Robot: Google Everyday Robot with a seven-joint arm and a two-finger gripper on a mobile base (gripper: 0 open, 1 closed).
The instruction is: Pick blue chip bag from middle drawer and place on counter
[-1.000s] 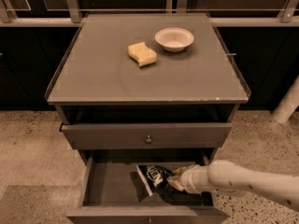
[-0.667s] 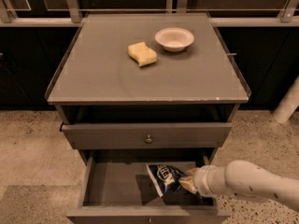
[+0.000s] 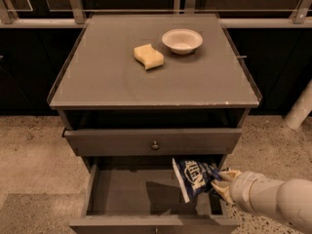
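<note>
Dark-blue foil of the blue chip bag (image 3: pixel 192 177) is seen pinched at its right edge by the gripper (image 3: pixel 218 182), whose yellowish fingers (image 3: pixel 226 175) are closed on it. The bag is held tilted just left of the gripper, raised over the floor of the middle drawer (image 3: pixel 126 194). Above the gripper and well apart from it, the counter (image 3: pixel 97 82) is occupied by a yellow sponge (image 3: pixel 148 56) and a white bowl (image 3: pixel 182 40).
</note>
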